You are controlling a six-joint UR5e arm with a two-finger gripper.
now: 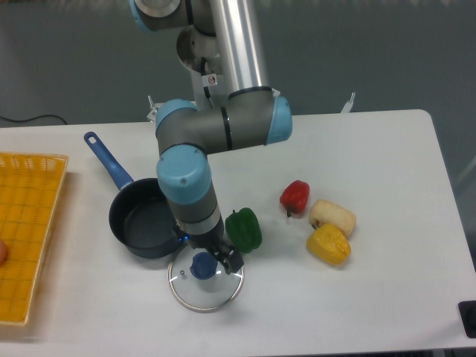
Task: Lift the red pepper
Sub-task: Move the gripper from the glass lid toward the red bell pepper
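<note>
The red pepper (295, 196) is small and glossy and lies on the white table, right of centre, with its dark stem pointing toward the front. My gripper (222, 258) hangs low over the glass lid (206, 286), next to its blue knob (201, 265), well to the left of the red pepper. The green pepper (244, 229) lies between the gripper and the red pepper, close against the gripper's right side. The dark fingers are small and partly hidden by the wrist, but they are open. Nothing shows in them.
A dark blue pot (145, 219) with a blue handle stands just left of the gripper. A yellow pepper (329, 244) and a pale cream vegetable (332, 216) lie right of the red pepper. A yellow basket (26, 230) sits at the left edge.
</note>
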